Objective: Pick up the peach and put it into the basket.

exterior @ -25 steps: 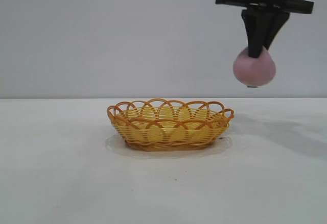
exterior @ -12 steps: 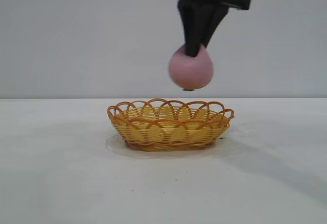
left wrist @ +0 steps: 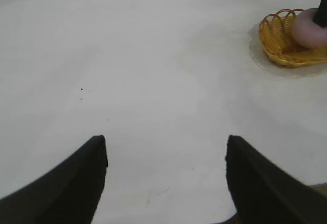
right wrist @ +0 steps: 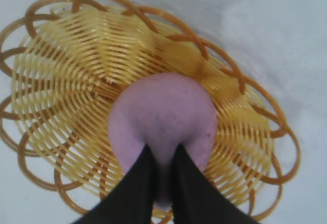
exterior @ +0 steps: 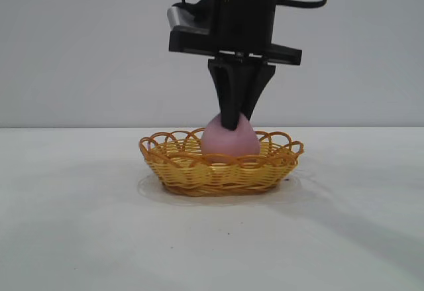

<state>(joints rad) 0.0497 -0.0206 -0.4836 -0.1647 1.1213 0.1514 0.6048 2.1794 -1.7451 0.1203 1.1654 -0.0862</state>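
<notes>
No writing or label shows on anything in view. The matte pink, rounded peach [exterior: 230, 138] sits down inside the shallow oval woven basket [exterior: 220, 162] of yellow-orange strands, whose scalloped rim is made of open loops; the basket's long axis runs across the exterior view, and the peach stands upright with its narrower end up. The black right gripper [exterior: 234, 115] reaches straight down over the basket, its fingers [right wrist: 138, 188] clamped close together on the peach's top. The left gripper [left wrist: 166, 175] hangs over the plain white table [exterior: 79, 225], well apart from the basket, its dark fingers spread wide.
</notes>
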